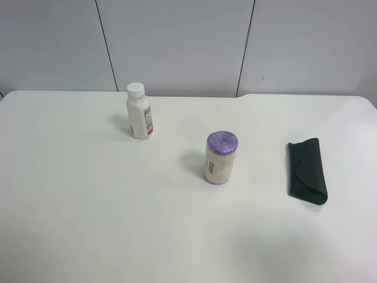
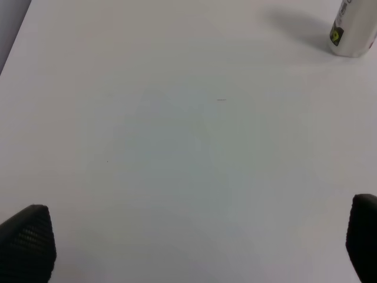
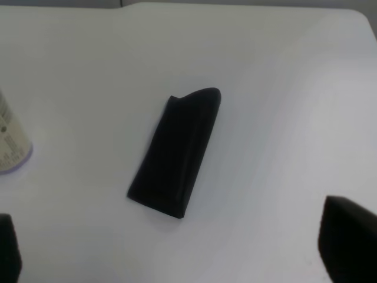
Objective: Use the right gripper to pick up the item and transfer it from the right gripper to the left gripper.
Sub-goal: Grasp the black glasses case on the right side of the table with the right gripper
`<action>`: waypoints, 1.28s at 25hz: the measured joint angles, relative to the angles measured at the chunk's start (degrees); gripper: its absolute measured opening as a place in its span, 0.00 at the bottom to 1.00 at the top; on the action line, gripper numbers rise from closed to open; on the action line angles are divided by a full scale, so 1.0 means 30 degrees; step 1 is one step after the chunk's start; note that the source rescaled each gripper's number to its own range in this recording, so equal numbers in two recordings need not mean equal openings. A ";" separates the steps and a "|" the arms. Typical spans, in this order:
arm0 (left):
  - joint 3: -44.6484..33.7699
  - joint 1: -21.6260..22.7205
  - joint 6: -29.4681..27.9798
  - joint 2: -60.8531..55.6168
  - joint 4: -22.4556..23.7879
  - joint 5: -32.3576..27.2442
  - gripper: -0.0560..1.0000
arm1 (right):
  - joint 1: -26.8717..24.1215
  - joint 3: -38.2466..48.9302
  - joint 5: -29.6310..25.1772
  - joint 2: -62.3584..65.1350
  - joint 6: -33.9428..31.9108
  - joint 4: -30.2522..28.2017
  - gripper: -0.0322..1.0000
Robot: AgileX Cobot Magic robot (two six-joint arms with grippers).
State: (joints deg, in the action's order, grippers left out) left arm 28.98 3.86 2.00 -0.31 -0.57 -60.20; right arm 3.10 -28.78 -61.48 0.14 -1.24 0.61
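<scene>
1. The case [image 1: 307, 171] is lying flat on the white table [image 1: 88, 224], near the table's edge at the exterior high view's right. Bare tabletop is showing all around it.
2. The right gripper [image 3: 177, 247] is hanging above the table with its fingers [image 3: 350, 236] spread wide, gripping nothing. The case is lying at a slant ahead of the gap between them, apart from both.
3. The left gripper [image 2: 194, 242] is also spread wide and holding nothing, and it is looking down on bare tabletop.
4. The cylinder [image 1: 221, 158] is standing upright near the table's middle, well apart from the case. In the right wrist view only its base is showing, off to one side and not between the fingers and the case.
5. The bottle [image 1: 139, 112] is standing upright farther back, toward the exterior high view's left and well apart from the cylinder. In the left wrist view it is sitting far from both fingers.
6. The table's far edge is running along a grey panelled wall [image 1: 177, 41].
</scene>
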 joint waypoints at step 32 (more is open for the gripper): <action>0.0000 0.0000 0.0000 0.0000 0.0000 0.0000 1.00 | 0.0000 0.0000 0.0000 0.0000 0.0000 0.0000 1.00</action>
State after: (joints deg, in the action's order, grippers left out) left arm 28.98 3.86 2.00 -0.31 -0.57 -60.20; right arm 3.10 -28.78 -61.48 0.14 -1.24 0.61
